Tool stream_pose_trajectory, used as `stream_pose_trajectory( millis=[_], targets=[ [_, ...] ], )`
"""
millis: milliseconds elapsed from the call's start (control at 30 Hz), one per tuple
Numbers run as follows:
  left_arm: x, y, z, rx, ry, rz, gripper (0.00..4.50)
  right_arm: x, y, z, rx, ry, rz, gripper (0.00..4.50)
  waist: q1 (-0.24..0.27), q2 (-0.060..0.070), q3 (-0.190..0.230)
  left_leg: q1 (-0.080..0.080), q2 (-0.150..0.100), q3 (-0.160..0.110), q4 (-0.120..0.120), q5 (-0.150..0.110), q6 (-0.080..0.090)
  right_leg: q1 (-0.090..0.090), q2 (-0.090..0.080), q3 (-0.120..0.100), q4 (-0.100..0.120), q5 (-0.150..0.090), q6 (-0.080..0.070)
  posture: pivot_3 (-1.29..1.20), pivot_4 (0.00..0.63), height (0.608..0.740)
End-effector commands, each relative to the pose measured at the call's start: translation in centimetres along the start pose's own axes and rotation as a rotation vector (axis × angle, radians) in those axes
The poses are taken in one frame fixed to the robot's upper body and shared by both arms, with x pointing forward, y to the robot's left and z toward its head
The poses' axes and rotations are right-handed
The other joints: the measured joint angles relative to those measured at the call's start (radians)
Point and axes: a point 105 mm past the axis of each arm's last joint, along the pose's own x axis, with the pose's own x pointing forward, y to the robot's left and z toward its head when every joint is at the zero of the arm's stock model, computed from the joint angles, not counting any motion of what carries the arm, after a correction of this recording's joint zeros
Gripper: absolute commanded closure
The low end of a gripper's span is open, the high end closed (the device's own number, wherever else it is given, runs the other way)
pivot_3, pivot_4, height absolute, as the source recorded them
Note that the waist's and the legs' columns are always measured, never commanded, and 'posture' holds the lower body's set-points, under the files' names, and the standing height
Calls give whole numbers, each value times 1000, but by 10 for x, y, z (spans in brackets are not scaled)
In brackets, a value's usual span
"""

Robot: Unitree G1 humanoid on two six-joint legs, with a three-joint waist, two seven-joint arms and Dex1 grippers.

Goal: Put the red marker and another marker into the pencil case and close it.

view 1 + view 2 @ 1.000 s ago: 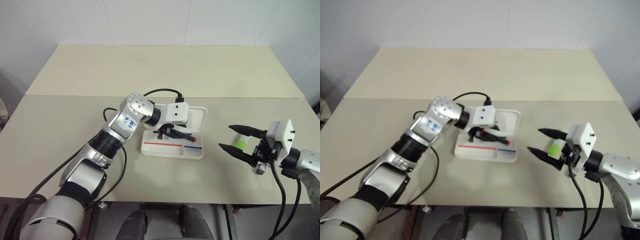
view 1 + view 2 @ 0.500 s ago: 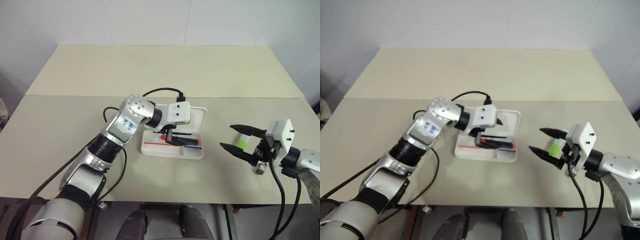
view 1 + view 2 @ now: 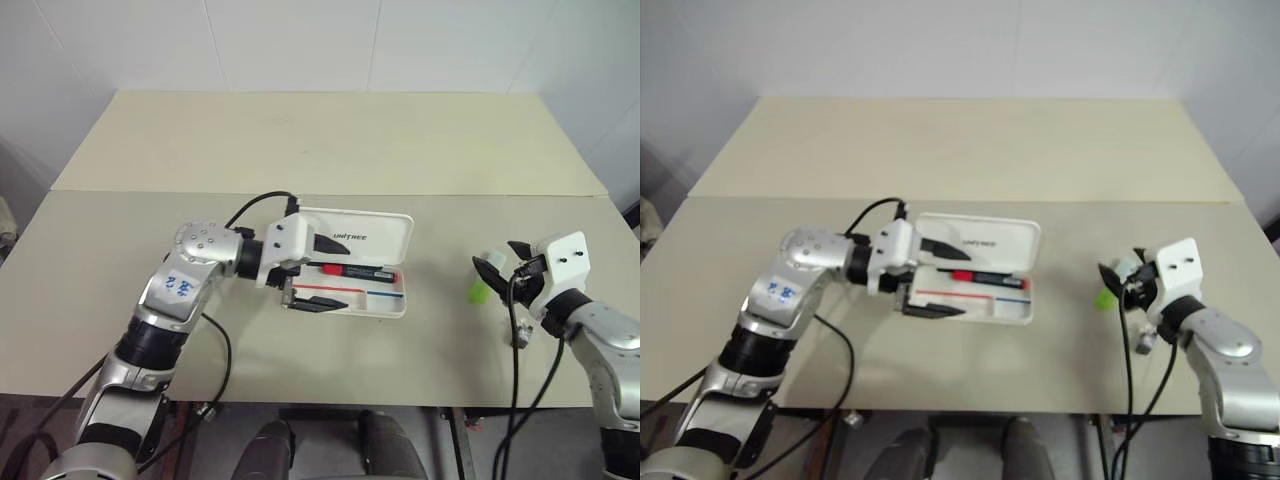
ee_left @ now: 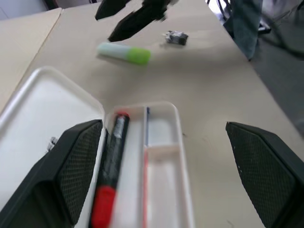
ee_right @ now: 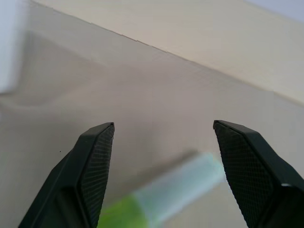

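The red marker (image 3: pixel 354 270) lies in the open case (image 3: pixel 345 262). The left end effector (image 3: pixel 310 272) gapes empty over it. The right end effector (image 3: pixel 503 266), open and empty, must grasp the green marker (image 3: pixel 479 290) right of the case on the desk (image 3: pixel 300 140).

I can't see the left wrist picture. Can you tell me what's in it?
The red marker lies inside the open white pencil case, between the open left gripper's black fingers. Beyond, a yellow-green marker lies on the table under the right gripper.

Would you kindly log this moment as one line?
red marker in pencil case | lid up | left gripper open | right gripper open over green marker
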Motion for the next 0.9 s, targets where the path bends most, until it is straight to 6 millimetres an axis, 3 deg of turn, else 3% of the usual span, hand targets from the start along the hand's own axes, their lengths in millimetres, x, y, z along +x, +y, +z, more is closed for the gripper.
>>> stream_pose_trajectory(
  millis=[33,300,433,633,900],
  targets=[
    [-16,-3,6,89,-12,10,27,2,-19,-6,61,33,-165,972,0,1,0,0,0,0,0,0,0,0,0,0,0,0,0,0,150,740],
    [-36,-7,9,85,-56,-15,27,14,-16,-27,189,160,-247,972,-3,1,0,1,0,0,-1,0,0,0,0,0,0,1,-1,0,150,740],
    [-43,-3,7,95,-39,16,27,19,-11,-25,244,185,-237,972,-3,1,0,1,0,0,-1,0,0,0,1,0,0,1,-1,0,150,740],
    [-46,1,7,103,-28,44,27,26,1,-7,254,188,-163,972,-4,1,0,1,1,0,-1,0,0,0,1,0,0,1,-1,0,150,740],
    [-44,5,7,112,-32,63,27,33,-7,-15,200,300,-229,972,-3,1,0,0,0,0,-2,0,0,-1,1,0,-1,1,-1,0,150,740]
  ],
)
